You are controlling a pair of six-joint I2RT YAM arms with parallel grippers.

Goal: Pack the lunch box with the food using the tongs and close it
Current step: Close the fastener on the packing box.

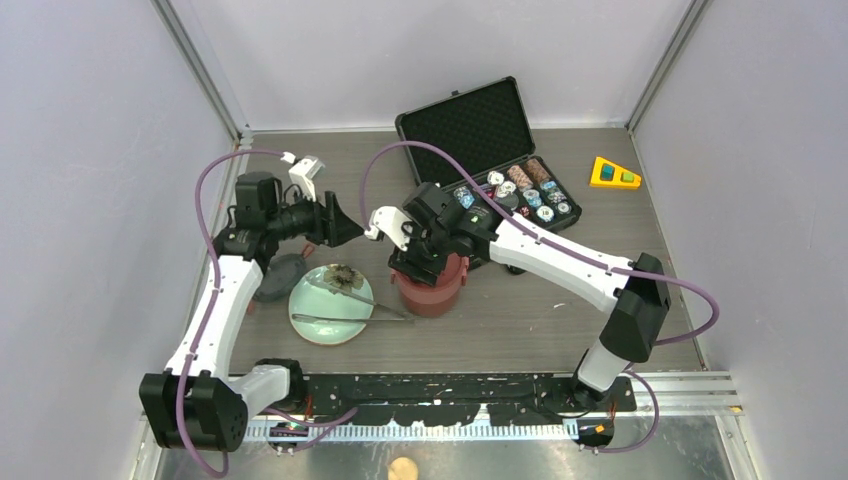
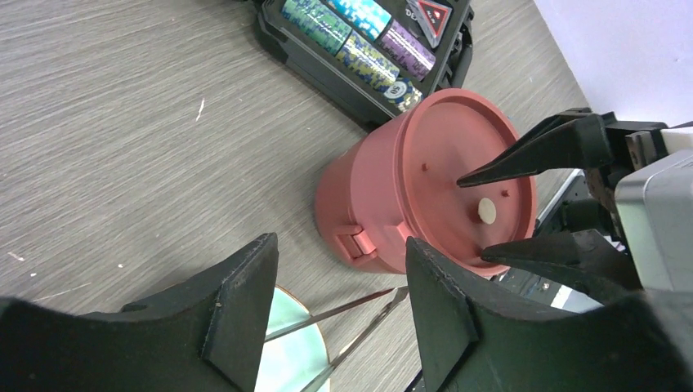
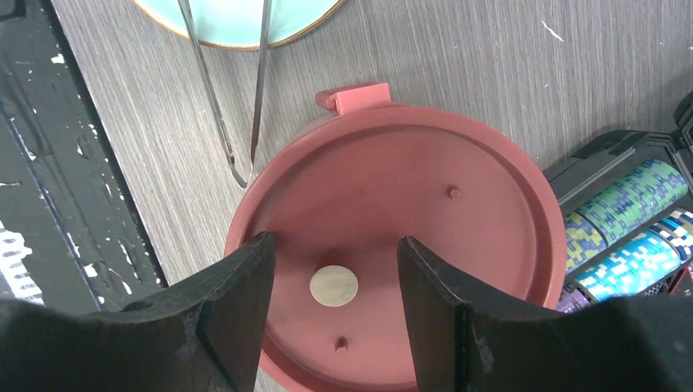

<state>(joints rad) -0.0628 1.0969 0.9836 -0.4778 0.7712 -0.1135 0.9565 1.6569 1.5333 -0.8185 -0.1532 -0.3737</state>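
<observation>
Your right jaws are hovering half-open and empty, with the lunch box (image 3: 392,204) directly beneath, straddling its lid knob (image 3: 333,286). Your left jaws are hanging open, empty. You're likely unlidding: lowering and pinching squarely comes next.

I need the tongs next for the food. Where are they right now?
In the top view the tongs lie across the pale green plate, just left of the red lunch box.

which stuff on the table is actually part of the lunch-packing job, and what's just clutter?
Job:
lunch box, flat red lid on
tongs
food on the plate
dark top lid, left of the plate

Lying about:
poker chip case, open
yellow wedge
the plate itself, which only carries food and tongs
</observation>
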